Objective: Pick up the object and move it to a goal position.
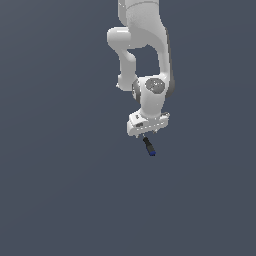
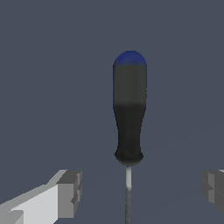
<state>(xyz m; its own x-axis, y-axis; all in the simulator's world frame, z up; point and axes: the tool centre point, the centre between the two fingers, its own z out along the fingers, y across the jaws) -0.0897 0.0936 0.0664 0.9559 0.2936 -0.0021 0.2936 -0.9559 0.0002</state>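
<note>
— What do we see nearest the wrist camera?

— Our gripper, spread wide: one grey finger pad on one side, the other at the opposite edge, well apart. Nothing is clamped between them.

— And the object?

— The object lies beyond the pads, centred in the gap between them. We see a black handle with a bright blue rounded end pointing away from us, and a thin grey shaft running back toward the wrist. Neither pad touches it.

— From the outside?

— In the exterior view the white arm reaches down from the top, and the gripper hangs just above the object, a small dark stick slanting toward the exterior view's right, blue tip lowest. We cannot tell from there whether they touch. Past that is only the plain dark grey ground.
</note>
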